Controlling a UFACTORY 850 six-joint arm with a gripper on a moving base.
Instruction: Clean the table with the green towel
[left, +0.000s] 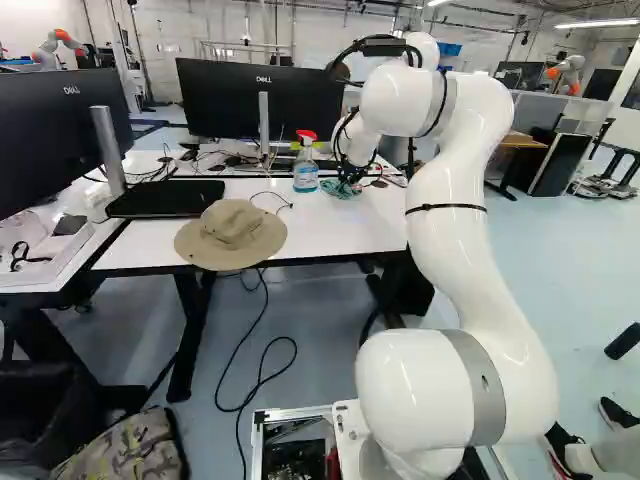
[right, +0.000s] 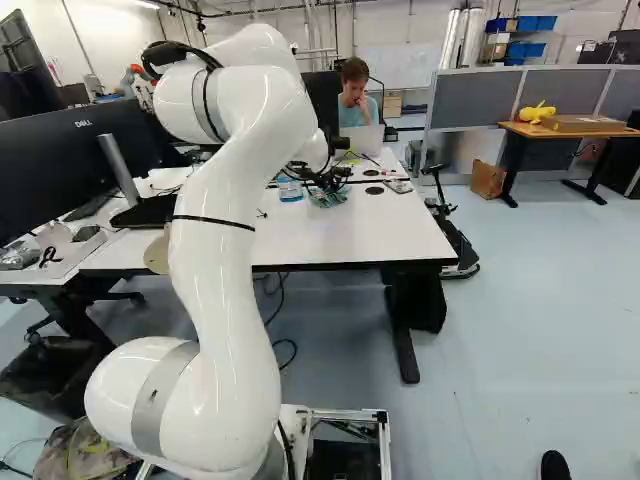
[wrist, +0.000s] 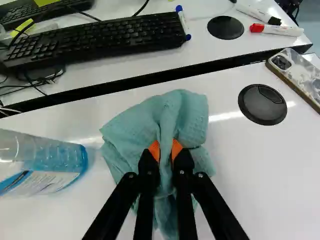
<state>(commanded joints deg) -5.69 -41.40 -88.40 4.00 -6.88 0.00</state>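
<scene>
On the white surface (wrist: 245, 170), the towel (wrist: 187, 112) lies bunched beside the upright bottle (wrist: 57, 167), a fold pinched in the hand (wrist: 166, 150), and a wipe swung wide that way could knock the bottle over.

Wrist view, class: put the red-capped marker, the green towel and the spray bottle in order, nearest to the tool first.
1. Green towel: pinched between the fingers of the tool.
2. Spray bottle: beside the towel, on the same tabletop.
3. Red-capped marker: ahead, past the gap between the tabletops.
</scene>
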